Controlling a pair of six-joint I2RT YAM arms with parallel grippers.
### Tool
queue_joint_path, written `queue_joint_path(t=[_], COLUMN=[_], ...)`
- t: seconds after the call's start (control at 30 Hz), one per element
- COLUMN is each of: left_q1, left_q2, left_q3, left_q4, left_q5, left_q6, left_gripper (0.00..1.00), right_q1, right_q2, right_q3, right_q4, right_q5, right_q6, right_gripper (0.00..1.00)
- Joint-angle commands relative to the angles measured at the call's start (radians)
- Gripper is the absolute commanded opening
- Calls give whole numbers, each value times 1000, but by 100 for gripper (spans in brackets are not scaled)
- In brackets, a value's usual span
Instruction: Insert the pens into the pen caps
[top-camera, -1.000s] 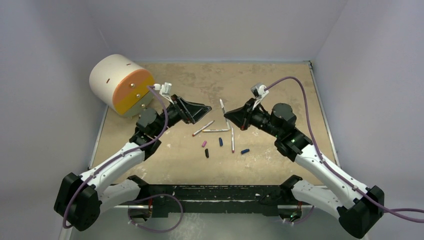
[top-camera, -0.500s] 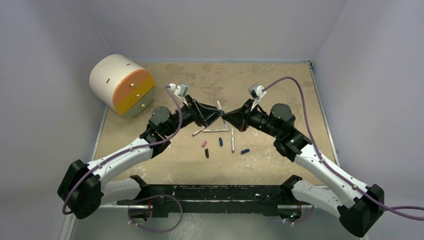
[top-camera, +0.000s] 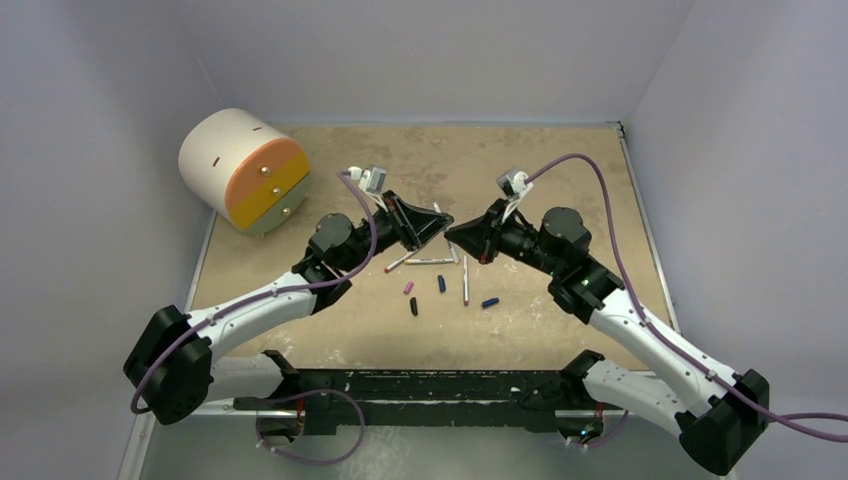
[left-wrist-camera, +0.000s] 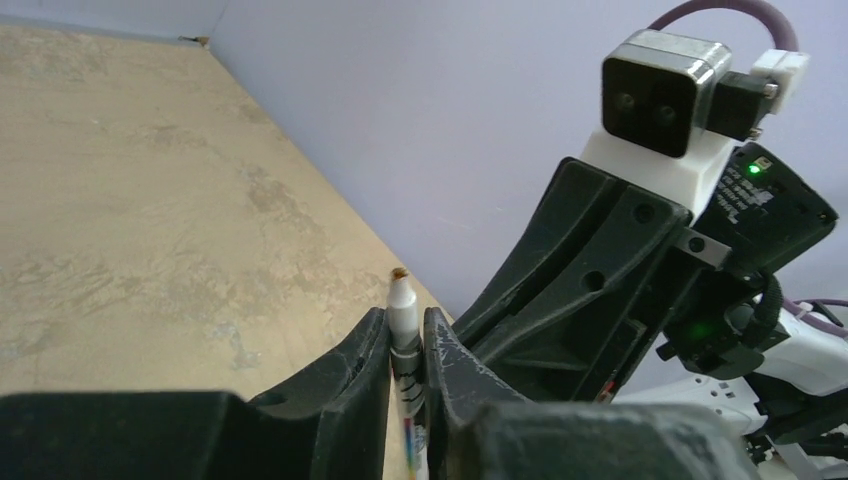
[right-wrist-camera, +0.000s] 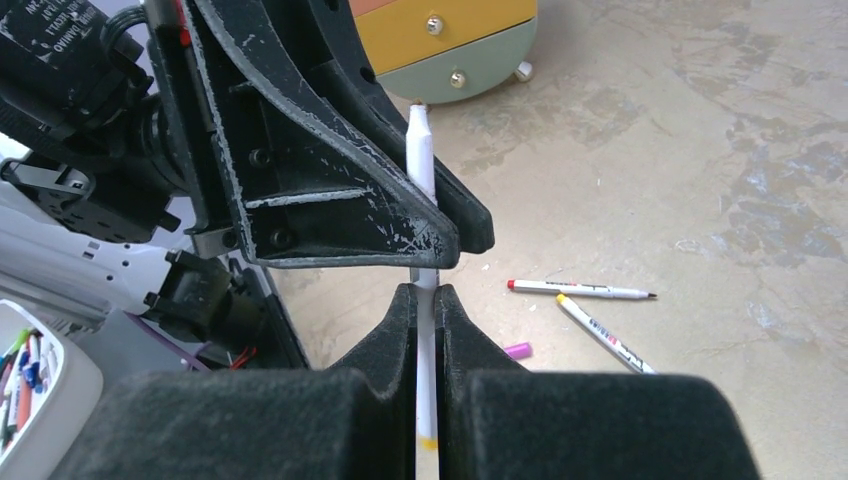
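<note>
The right hand (right-wrist-camera: 425, 300) clamps a white pen (right-wrist-camera: 421, 150) by its rear shaft. The left hand (left-wrist-camera: 405, 330) pinches the same pen nearer its tip. Below that pen, three loose pens (top-camera: 432, 261) and four caps (top-camera: 441, 284) lie scattered close together on the worktop (top-camera: 560, 160).

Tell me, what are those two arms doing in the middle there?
Both arms have hold of one white pen above the table. The right fingers clamp its barrel, and the left fingers pinch it nearer the nib. It looks like a handover between them. Three other pens and four small caps lie loose on the table below.
</note>
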Motion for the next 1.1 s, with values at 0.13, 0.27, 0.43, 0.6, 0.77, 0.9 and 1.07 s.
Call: queue_joint_path(t=[0.13,0.27,0.43,0.6,0.77,0.9,1.07], left_q1=[-16,-15,-15,-16,-14,-16,-15], left_q2=[-6,-35,-42,-19,6,-1,-24], left_q3=[34,42,83,128,126,91,72], left_q4=[95,86,34,34,74,112,84], left_q5=[-24,-30,-39,-14,22,7,-25], left_q6=[20,29,58,46,2,-24,-13], left_gripper=[0,0,0,0,0,0,1], right_q1=[4,3,4,4,4,4,3], right_q2=[-50,-58,-80,-83,-87,-88,-98], right_q3=[2,-20,-41,-53,-74,-86,-90], right_q4=[62,75,75,50,49,63,87], right_q5=[-13,-33,-56,-70,-46,-41,-33], right_q6=[8,17,21,4,3,18,31], right_gripper=[8,33,42,48,40,12,0])
